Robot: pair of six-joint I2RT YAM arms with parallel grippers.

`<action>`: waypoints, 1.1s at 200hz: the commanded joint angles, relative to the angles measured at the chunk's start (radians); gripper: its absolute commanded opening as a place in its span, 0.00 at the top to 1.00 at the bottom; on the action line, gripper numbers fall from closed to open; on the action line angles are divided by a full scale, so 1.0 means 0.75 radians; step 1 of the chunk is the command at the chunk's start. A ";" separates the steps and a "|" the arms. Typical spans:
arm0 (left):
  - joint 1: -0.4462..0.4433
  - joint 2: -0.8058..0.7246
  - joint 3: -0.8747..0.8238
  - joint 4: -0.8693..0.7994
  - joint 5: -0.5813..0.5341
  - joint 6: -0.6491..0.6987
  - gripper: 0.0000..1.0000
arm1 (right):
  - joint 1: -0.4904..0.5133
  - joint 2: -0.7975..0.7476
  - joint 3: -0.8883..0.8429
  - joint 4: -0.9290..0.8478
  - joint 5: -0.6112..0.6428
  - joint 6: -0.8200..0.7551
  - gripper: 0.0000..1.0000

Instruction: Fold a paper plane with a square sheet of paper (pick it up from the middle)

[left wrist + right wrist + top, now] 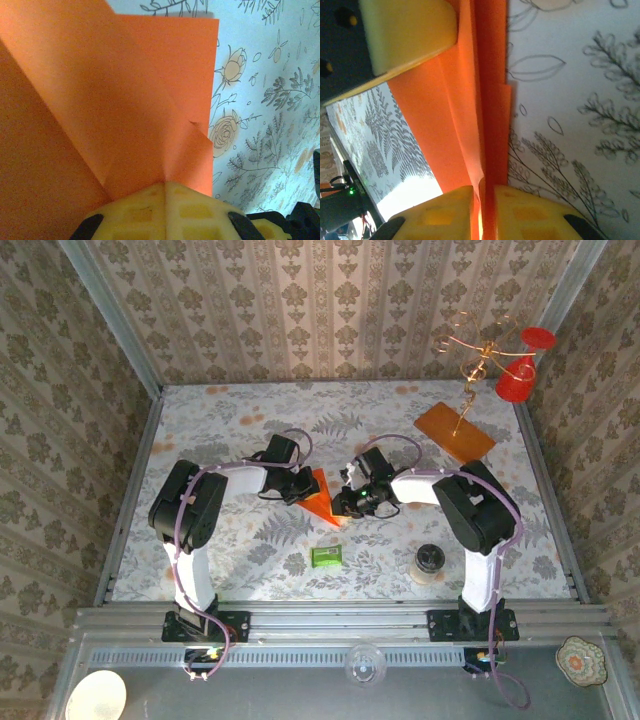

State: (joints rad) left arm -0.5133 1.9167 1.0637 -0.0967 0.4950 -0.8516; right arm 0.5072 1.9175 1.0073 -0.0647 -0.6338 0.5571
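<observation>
Centrally held item: orange paper, bright and plain, partly folded; from the top view a narrow triangle, point toward the arm bases.
Paper, left wrist view: orange paper in flat overlapping layers, with a diagonal fold edge running from upper left down toward the fingers, a straight right-hand edge, and a small creased nick near that edge.
Paper, right wrist view: orange paper as a ridge of stacked folds, brighter along the crease, a stepped edge showing against the printed cover.
Paper position: mid-surface, between the two grippers; resting on the cover or lifted just off it, cannot tell.
Left gripper: pressed together on the orange paper; yellow pads meeting at a seam, the sheet emerging from it.
Right gripper: yellow fingers close on either side of the paper ridge, a thin bright slit beside the sheet; firm pinch or slack, cannot tell.
Surface: pale cover printed with grey ferns and orange flowers; metal rail along the near edge.
Other items on surface: small green packet and dark-lidded jar near the arm bases; brownish-orange board at far right, gold wire stand rising from it, red cups alongside.
Room: beige damask wallpaper on three sides.
</observation>
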 commanded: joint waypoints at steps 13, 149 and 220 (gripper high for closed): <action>0.007 0.021 0.013 -0.029 0.011 0.031 0.91 | -0.033 -0.096 -0.031 -0.043 0.005 0.013 0.78; 0.007 -0.001 -0.011 -0.018 0.018 0.023 0.87 | -0.024 -0.094 -0.071 0.010 -0.081 0.037 0.77; 0.007 -0.005 -0.013 -0.018 0.021 0.023 0.86 | 0.003 -0.026 -0.030 -0.012 -0.124 0.014 0.81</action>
State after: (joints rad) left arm -0.5133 1.9167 1.0634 -0.0963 0.5014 -0.8516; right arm 0.4976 1.8763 0.9627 -0.0605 -0.6926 0.5793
